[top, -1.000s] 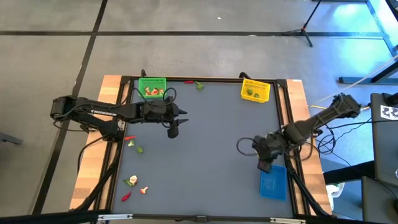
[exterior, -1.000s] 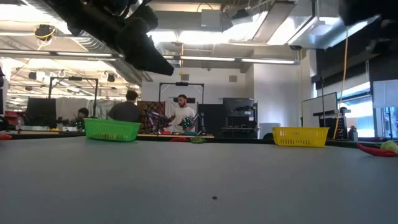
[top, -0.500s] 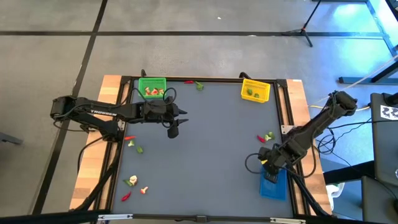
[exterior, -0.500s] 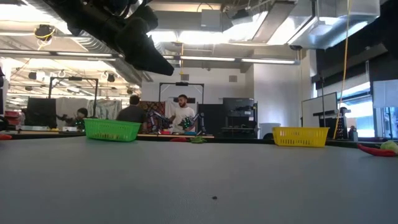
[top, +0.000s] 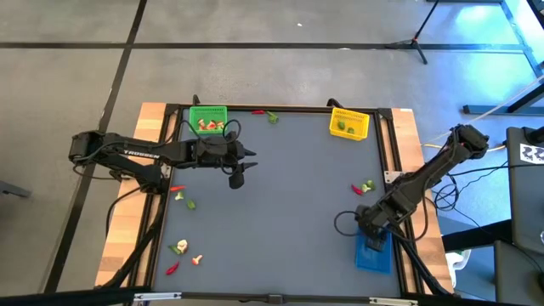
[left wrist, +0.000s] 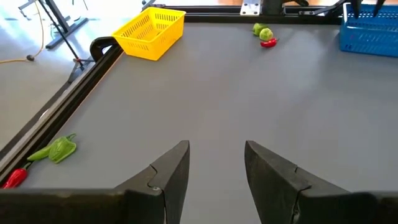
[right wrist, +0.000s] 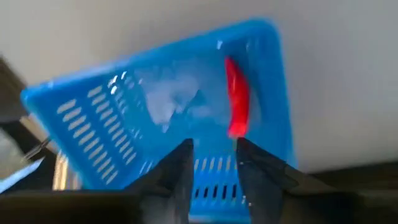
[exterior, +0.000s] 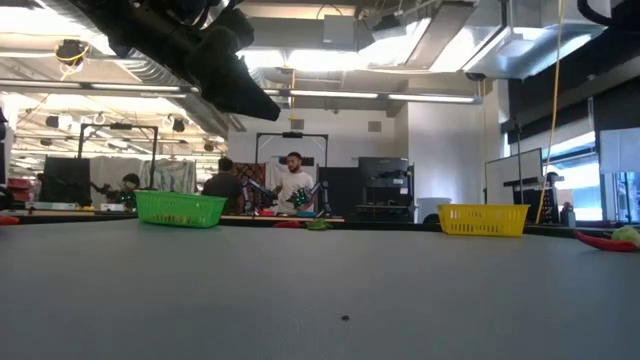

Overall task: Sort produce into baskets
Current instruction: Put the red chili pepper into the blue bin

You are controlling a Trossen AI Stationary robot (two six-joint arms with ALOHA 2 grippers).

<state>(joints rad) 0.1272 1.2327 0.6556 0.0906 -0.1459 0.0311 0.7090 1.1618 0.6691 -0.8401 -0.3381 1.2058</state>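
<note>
**Red chili is sitting in the blue basket; the next pick is waiting**

You are looking at a red chili (right wrist: 237, 96) lying inside the blue basket (top: 372, 252), with the right gripper (top: 371, 231) hovering just over that basket at the table's near right edge. Its fingers are standing slightly apart with nothing between them, so I judge you are finishing a drop. Next, you are likely lifting clear and heading for the nearby trio, two green pieces (top: 367, 184) and one red piece (top: 358, 189), lying between the yellow basket (top: 349, 123) and the blue one.

The left gripper (top: 237, 177) is waiting above the table just in front of the green basket (top: 208, 119), jaws parted and empty.

You are counting three baskets. Loose produce: two pieces at the far edge (top: 265, 115), three by the right rail, and about six near the left rail (top: 182, 198), though those are too small to count surely.
</note>
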